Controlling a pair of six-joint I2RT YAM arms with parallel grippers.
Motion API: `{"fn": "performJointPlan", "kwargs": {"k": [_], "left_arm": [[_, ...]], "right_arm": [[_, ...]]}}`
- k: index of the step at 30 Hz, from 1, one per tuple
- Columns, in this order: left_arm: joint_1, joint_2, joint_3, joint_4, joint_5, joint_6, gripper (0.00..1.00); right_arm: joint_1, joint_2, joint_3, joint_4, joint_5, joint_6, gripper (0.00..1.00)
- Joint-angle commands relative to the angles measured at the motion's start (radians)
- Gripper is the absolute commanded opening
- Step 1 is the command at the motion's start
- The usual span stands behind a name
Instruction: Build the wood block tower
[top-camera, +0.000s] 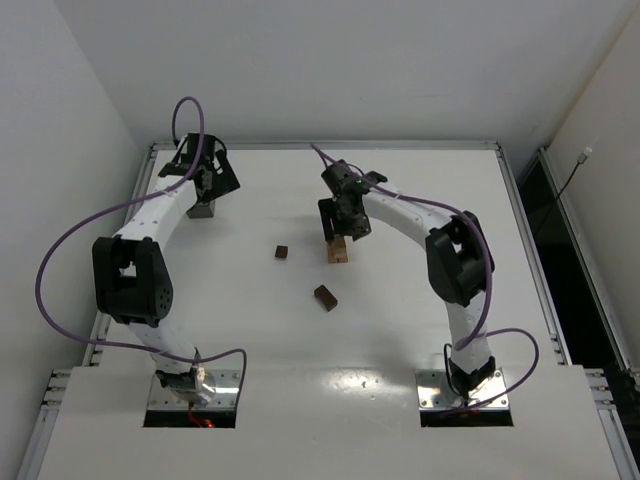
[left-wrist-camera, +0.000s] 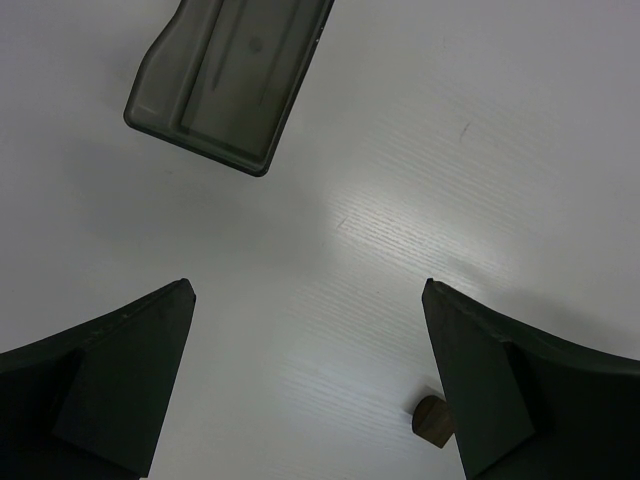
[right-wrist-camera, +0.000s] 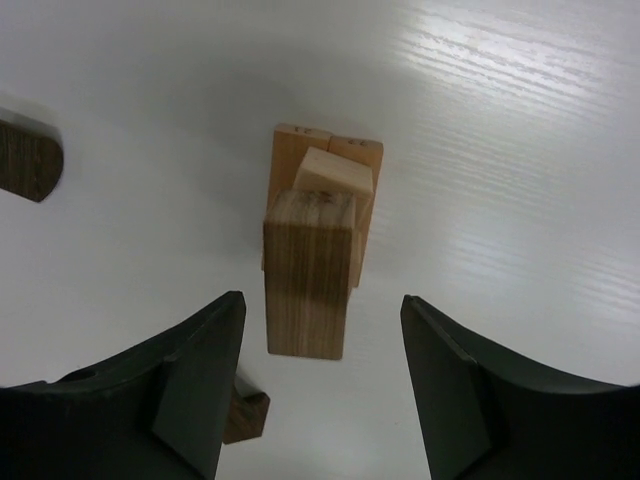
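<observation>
The tower (right-wrist-camera: 310, 255) stands a few pieces high, right gripper (right-wrist-camera: 322, 300) parted around its top, left gripper (left-wrist-camera: 310, 290) spread empty; two brown blocks (top-camera: 325, 297) lie unstacked.

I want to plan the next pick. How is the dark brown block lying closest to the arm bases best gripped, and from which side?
Probably from straight above, closing across the long sides of the dark brown block at mid-length. It lies flat and alone on the table, turned diagonally, so rotate the wrist to match.
</observation>
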Motion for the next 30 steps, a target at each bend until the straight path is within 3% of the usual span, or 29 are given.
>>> {"fn": "performJointPlan", "kwargs": {"k": [1,6,8,11,14,17,25,30], "left_arm": [[0.005,-0.006,0.028,0.018,0.002,0.007,0.96],[0.005,-0.025,0.019,0.018,0.002,0.007,0.96],[0.005,-0.034,0.008,0.018,0.011,0.007,0.96],[0.005,-0.054,0.008,0.018,0.011,0.016,0.96],[0.005,-0.065,0.008,0.018,0.011,0.016,0.96],[0.005,-0.065,0.03,0.006,0.011,0.016,0.96],[0.005,-0.074,0.039,0.006,-0.012,0.025,0.96],[0.005,-0.074,0.03,0.006,-0.012,0.025,0.96]], "right_arm": [[0.016,-0.159,-0.056,0.059,0.048,-0.07,0.61],[0.098,-0.436,-0.278,0.159,0.01,-0.338,0.59],[0.12,-0.528,-0.384,0.169,-0.15,-0.549,0.59],[0.109,-0.572,-0.495,0.169,-0.291,-0.648,0.59],[0.131,-0.572,-0.504,0.178,-0.366,-0.63,0.59],[0.166,-0.523,-0.504,0.232,-0.348,-0.525,0.59],[0.236,-0.351,-0.457,0.281,-0.259,-0.384,0.59],[0.295,-0.322,-0.457,0.29,-0.101,-0.328,0.58]]}}
